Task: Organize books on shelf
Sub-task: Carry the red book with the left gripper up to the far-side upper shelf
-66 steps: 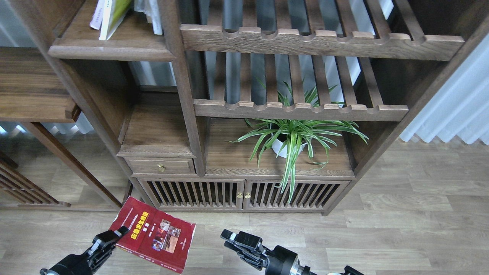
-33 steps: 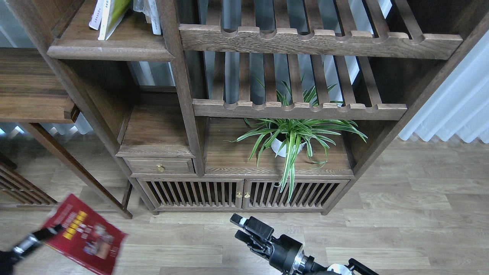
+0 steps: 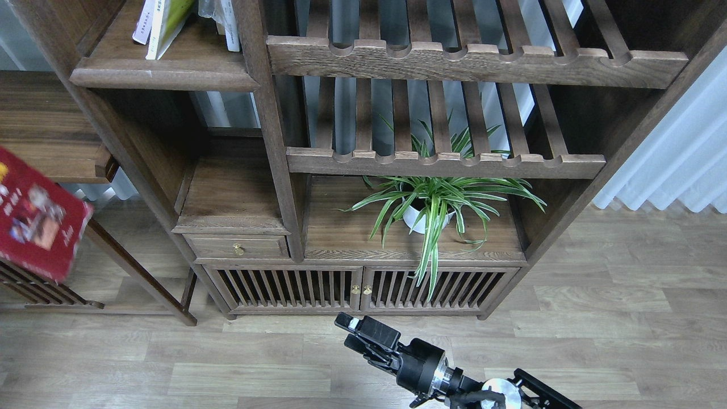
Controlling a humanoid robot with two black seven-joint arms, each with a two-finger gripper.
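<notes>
The dark red book (image 3: 37,218) with small photos hangs blurred in the air at the far left edge, in front of a side table. What holds it lies outside the view, and my left gripper does not show. The yellow-green book (image 3: 169,23) and a pale book (image 3: 142,24) lean upright on the solid plank shelf (image 3: 164,72) at the top left. My right gripper (image 3: 350,333) is low in the centre above the floor, pointing up-left, its two fingers slightly apart with nothing between them.
A potted spider plant (image 3: 434,207) stands on the cabinet top under two slatted shelves (image 3: 443,163). A small drawer (image 3: 238,248) and slatted doors (image 3: 358,288) sit below. A wooden side table (image 3: 51,136) is at left, and white curtains (image 3: 676,159) at right.
The red book swung left and then upward, from low near the floor to the left edge. My left gripper has gone out of view. The right gripper rose a little, then shifted slightly back.
</notes>
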